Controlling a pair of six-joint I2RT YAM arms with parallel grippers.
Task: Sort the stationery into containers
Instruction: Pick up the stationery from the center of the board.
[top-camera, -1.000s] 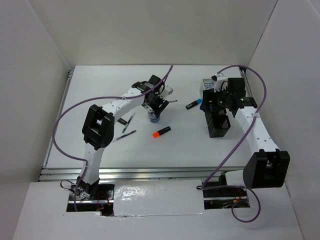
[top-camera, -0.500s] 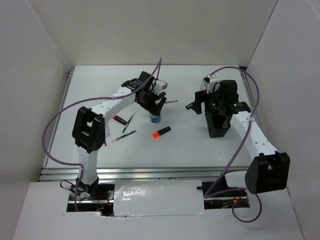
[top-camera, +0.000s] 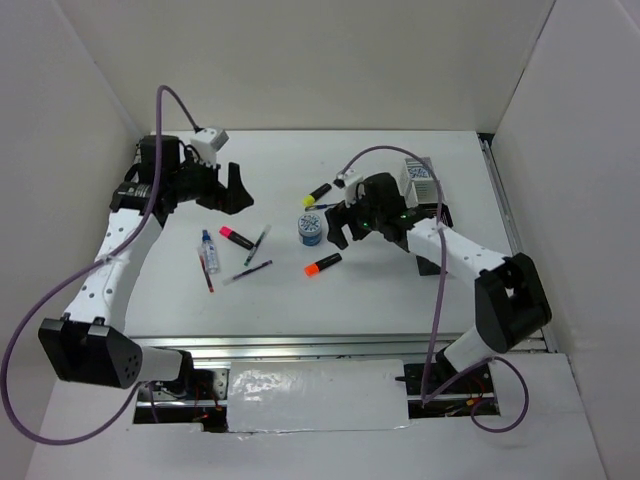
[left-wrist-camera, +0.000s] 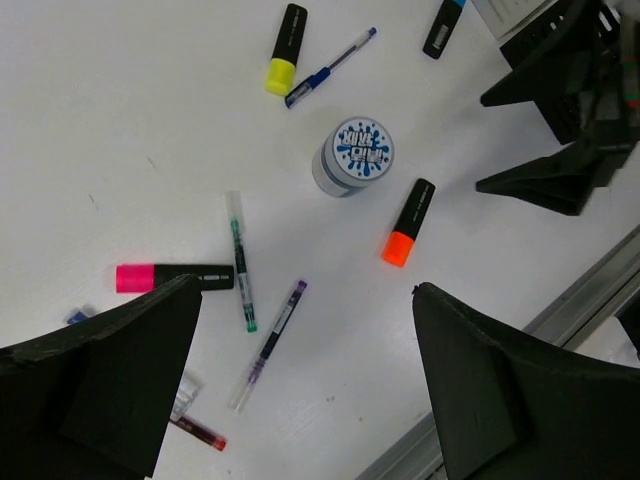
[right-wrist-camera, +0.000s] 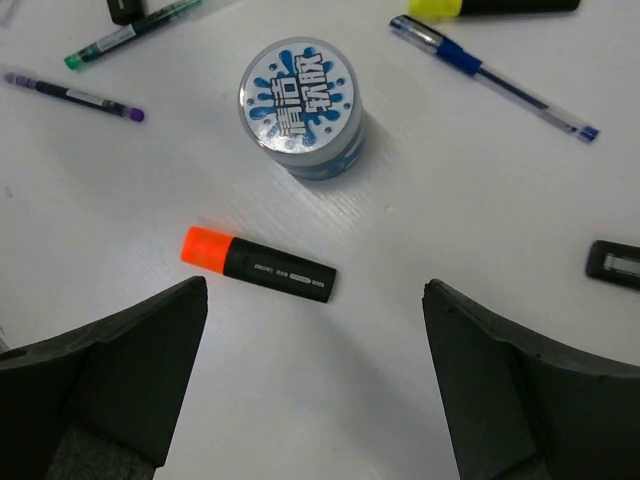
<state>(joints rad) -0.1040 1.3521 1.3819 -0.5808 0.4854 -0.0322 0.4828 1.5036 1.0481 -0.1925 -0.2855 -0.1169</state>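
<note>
Currently the sorting is at a picking step, as I judge it, because both grippers hang over the white bench (top-camera: 400, 290) with nothing in them. The right gripper (top-camera: 340, 226) is released, its fingers spread wide. In its wrist view the short black highlighter with the orange cap (right-wrist-camera: 258, 265) lies on the bench below the gap, and the round blue-white jar stands near it. The left gripper (top-camera: 232, 190) is also released and empty, high over the black highlighter with the pink cap (left-wrist-camera: 172, 276), the thin green pen (left-wrist-camera: 240, 262) and the thin purple pen (left-wrist-camera: 268, 345). None of these things is in a container. The white square mesh bin (top-camera: 420, 175) stands at the far right, and the black bins are mostly hidden behind the right arm. The orange highlighter lies almost along the line from one finger to the other, so I think the next move calls for a turn of the wrist, then a straight descent and a closing across its narrow body, without pushing the jar.
</note>
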